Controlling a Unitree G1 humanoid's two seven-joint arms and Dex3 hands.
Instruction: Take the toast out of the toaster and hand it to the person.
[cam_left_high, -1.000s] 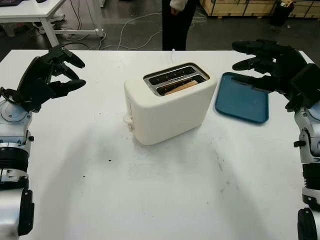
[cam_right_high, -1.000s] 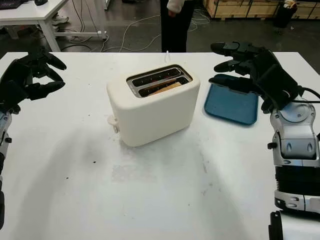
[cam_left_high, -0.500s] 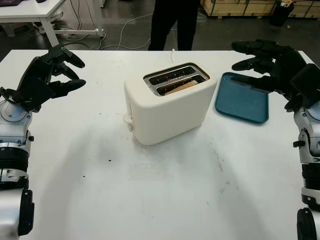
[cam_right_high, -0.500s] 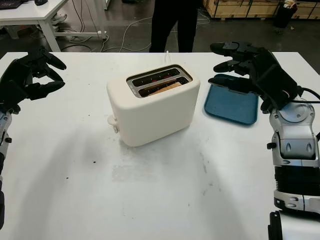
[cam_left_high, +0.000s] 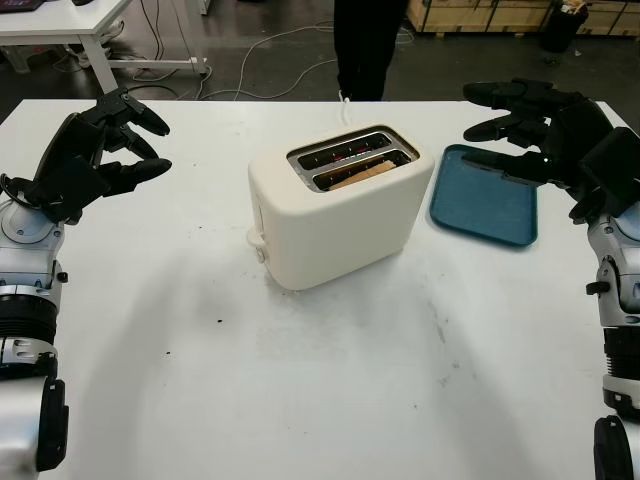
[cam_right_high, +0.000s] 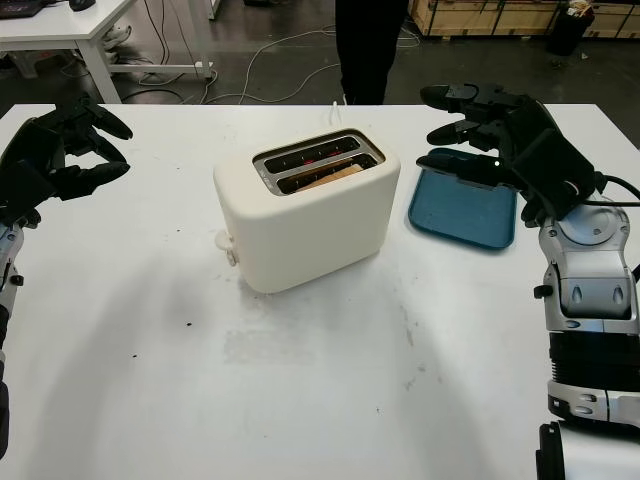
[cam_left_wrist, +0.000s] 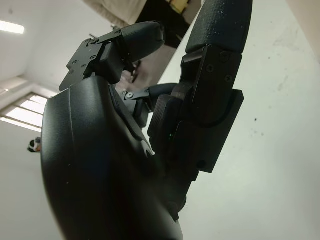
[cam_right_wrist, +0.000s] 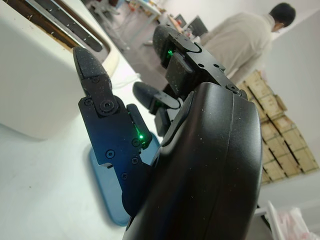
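Observation:
A cream two-slot toaster (cam_left_high: 340, 215) stands in the middle of the white table (cam_left_high: 330, 380). A brown slice of toast (cam_left_high: 362, 175) sits low in its nearer slot; the far slot glows red inside. My left hand (cam_left_high: 105, 150) hovers mostly closed above the table's left side, well away from the toaster. My right hand (cam_left_high: 520, 125) hovers open over a blue tray (cam_left_high: 485, 205) to the right of the toaster, holding nothing. A person (cam_left_high: 368, 45) in dark trousers stands beyond the table's far edge, behind the toaster.
The toaster's white cord (cam_left_high: 347, 104) runs off the far edge. Its lever (cam_left_high: 256, 240) sticks out on the left end. Another white table (cam_left_high: 70, 25) stands at the back left, cables on the floor, and wooden crates (cam_left_high: 480, 15) at the back right.
The person behind the table has stepped to the right. Both hands and the toaster have stayed where they were.

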